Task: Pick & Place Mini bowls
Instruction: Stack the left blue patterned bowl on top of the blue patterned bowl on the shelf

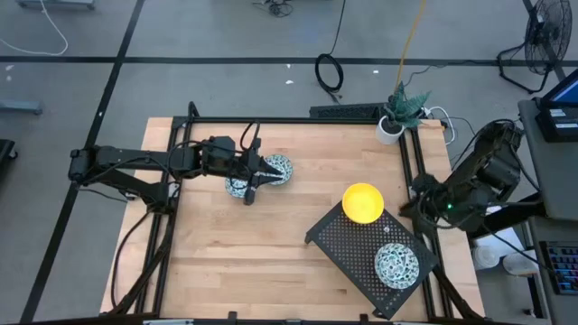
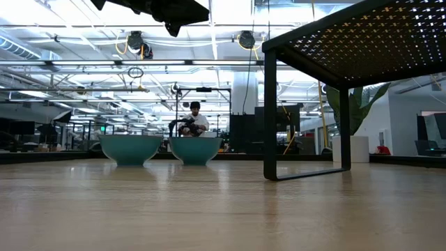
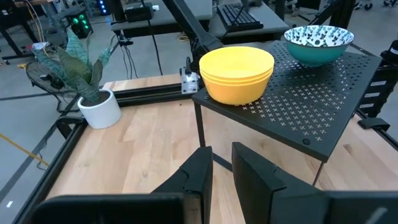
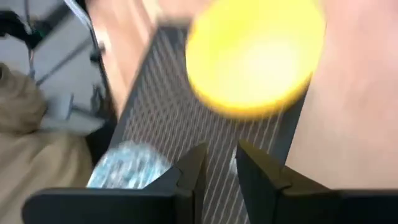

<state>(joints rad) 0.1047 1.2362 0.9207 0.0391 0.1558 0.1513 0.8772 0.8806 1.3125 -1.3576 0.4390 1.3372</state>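
Two blue-and-white patterned bowls, teal outside, stand side by side on the wooden table, seen in the low view as teal bowls. My left gripper hangs well above them, open by a narrow gap and empty. A stack of yellow bowls and a third patterned bowl sit on a black perforated shelf. My right gripper is moving at the table's right edge, above the shelf, open by a narrow gap and empty.
The raised shelf stands on thin legs at the table's right near part. A white plant pot sits at the far right corner. A black frame rail borders the table. A person sits far behind.
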